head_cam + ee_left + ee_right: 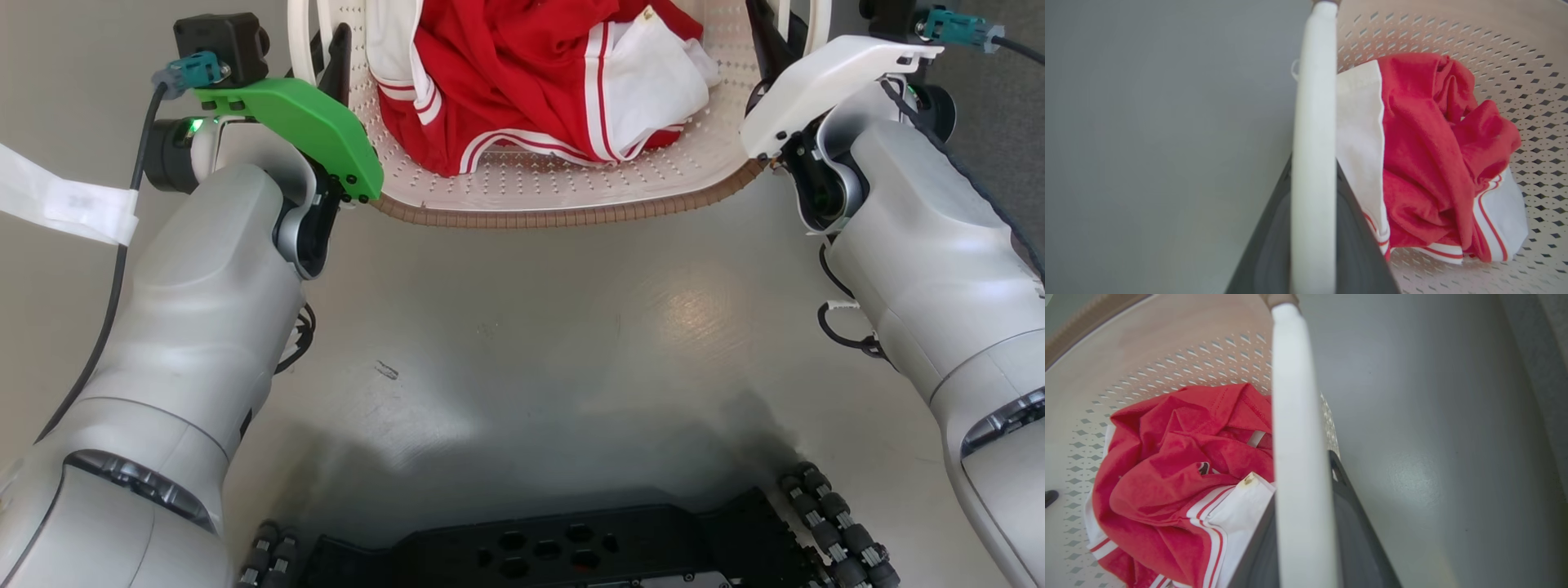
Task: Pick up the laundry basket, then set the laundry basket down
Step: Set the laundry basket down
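I see a crumpled red-and-white garment (506, 82), a white strip (65, 202), and scuffed grey floor (571, 327).

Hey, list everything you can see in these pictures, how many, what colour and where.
laundry basket: one, cream with brown rim, between the arms
handles: two, white, one at each side of the basket
clothes: one heap, red and white, inside the basket
strip: one, white, far left
floor: grey
base: one, black, bottom edge
arms: two, silver
left fingers: dark, clasping a handle
right fingers: dark, clasping a handle
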